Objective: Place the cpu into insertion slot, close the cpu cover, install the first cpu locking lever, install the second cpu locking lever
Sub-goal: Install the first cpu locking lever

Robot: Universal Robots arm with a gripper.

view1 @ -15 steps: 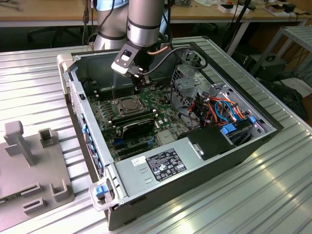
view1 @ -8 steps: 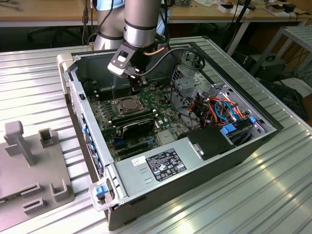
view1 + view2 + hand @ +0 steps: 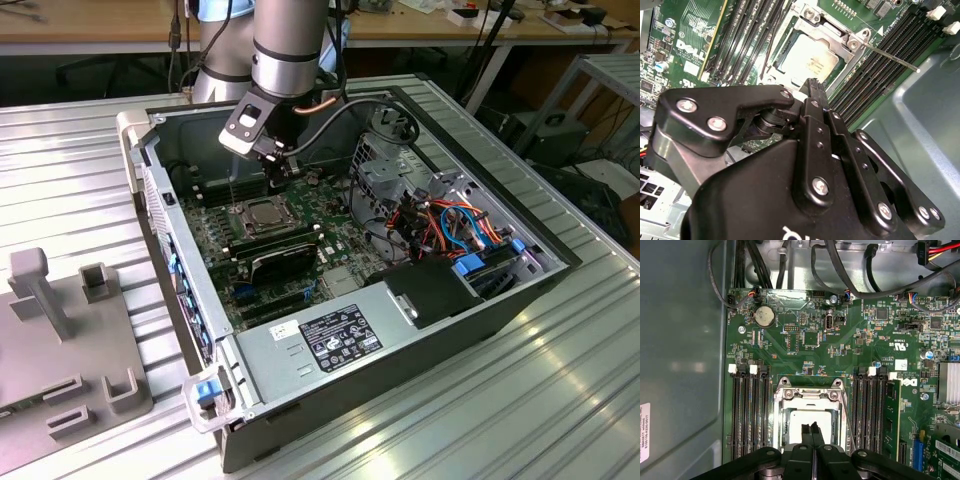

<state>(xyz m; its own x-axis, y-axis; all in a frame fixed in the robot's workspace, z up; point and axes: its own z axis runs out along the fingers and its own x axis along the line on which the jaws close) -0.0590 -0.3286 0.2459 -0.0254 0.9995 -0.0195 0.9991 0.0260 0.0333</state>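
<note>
My hand, fingertips pressed together and empty, hovers over the cpu seated in the insertion slot. Coming down off-line, it could scrape the chip or slip off the loose lever.

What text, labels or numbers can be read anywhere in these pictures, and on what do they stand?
The label on the power supply: print too small to read.
Markings on the cpu: too faint to read.
The sticker on the case wall: too small to read.
White print on the circuit board: a maker's logo and tiny part codes, not quoted.
</note>
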